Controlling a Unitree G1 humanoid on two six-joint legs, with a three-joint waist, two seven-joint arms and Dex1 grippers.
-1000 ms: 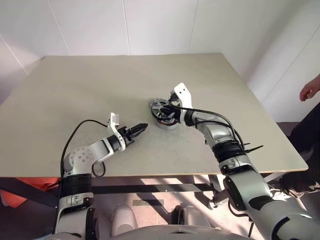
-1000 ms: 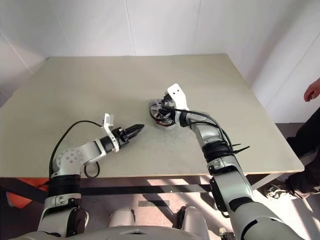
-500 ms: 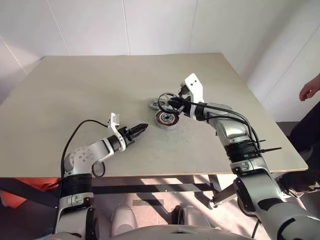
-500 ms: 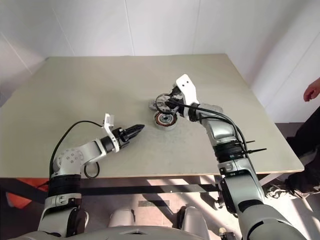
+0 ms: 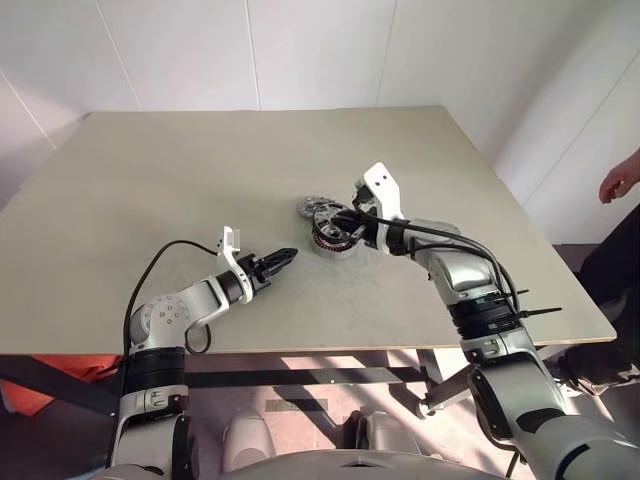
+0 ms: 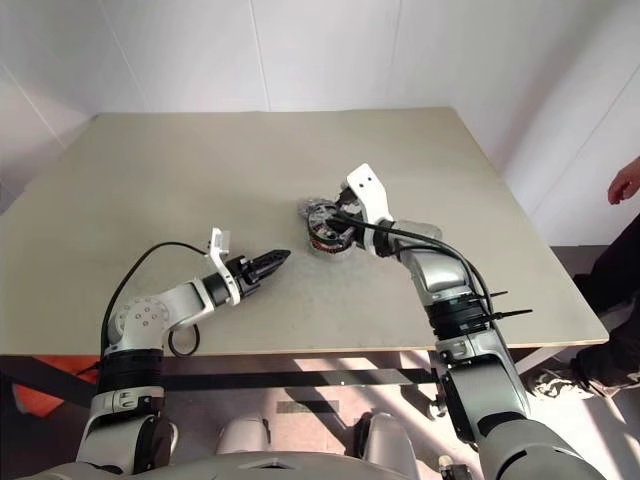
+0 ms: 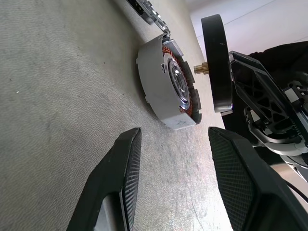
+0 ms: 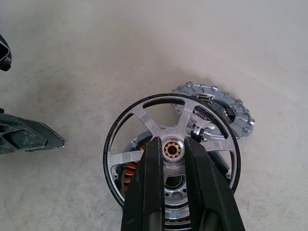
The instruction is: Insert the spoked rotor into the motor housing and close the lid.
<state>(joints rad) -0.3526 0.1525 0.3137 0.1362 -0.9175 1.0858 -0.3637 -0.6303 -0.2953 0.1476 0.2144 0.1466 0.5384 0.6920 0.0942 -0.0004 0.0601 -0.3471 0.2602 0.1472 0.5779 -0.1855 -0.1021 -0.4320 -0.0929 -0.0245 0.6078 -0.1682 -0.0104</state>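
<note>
Spoked rotor [image 8: 171, 149] is up off the table [image 5: 150, 180], pinched at its hub by my right pincer, and hangs just above the motor housing without touching it, going by the left wrist view, where a gap shows between the rotor's brass shaft tip and the housing's centre.

Left to right across the head view:

Left pincer [image 5: 283, 260]: I see it low over the table, fingers [image 7: 120, 183] apart at a middling gap, nothing between them. It points toward the housing, which sits just ahead of the tips and a little beyond.

Motor housing [image 7: 166, 89]: rests on the table, copper windings visible, directly under the rotor and just ahead of the right pincer's tips.

Lid [image 8: 219, 113]: slopes from the housing's rim down to the table just past it, on the side away from both pincers.

Right pincer [image 8: 172, 159]: narrow, clamped on the rotor's hub, the black rim ringing its fingertips.

A person's hand [image 5: 620, 180] shows far to the right, well off the table.
</note>
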